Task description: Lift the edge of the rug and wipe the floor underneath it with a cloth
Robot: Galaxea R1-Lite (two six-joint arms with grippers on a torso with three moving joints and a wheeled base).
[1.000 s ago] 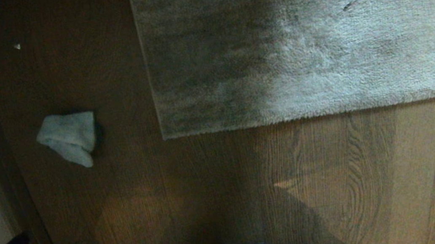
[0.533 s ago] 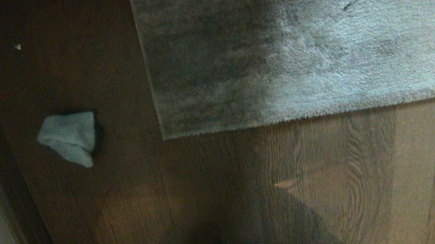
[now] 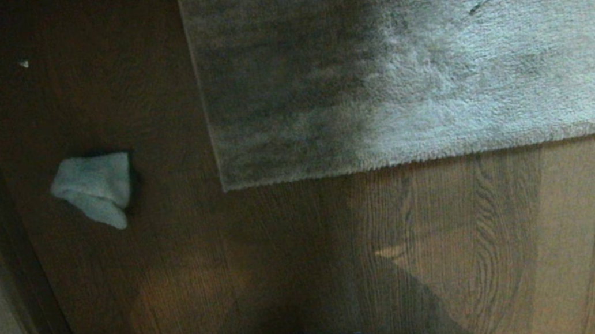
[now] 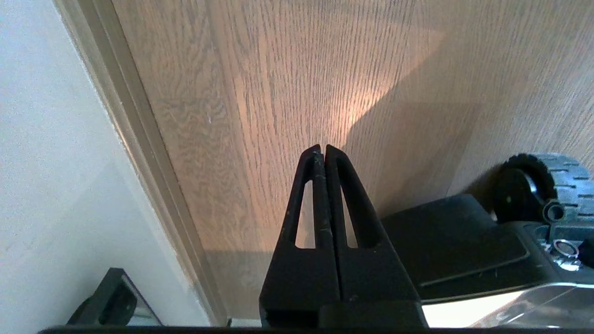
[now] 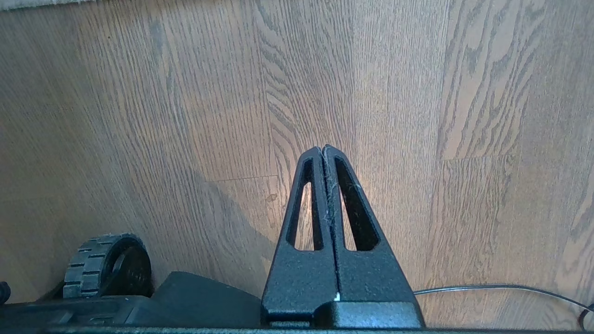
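Both grippers closed; cloth (image 3: 94, 188) lies beside rug (image 3: 433, 54).

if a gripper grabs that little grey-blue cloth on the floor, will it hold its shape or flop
Probably flop: the cloth lies crumpled in soft folds on the floor, not flat or stiff. It looks light for its size, so a pinch on one fold should lift all of it, the rest hanging down. If pushed, it would likely bunch and slide on the smooth wood planks.

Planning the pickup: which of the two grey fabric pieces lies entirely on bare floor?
The cloth, small and crumpled beside the baseboard; the rug is far larger and runs out of view.
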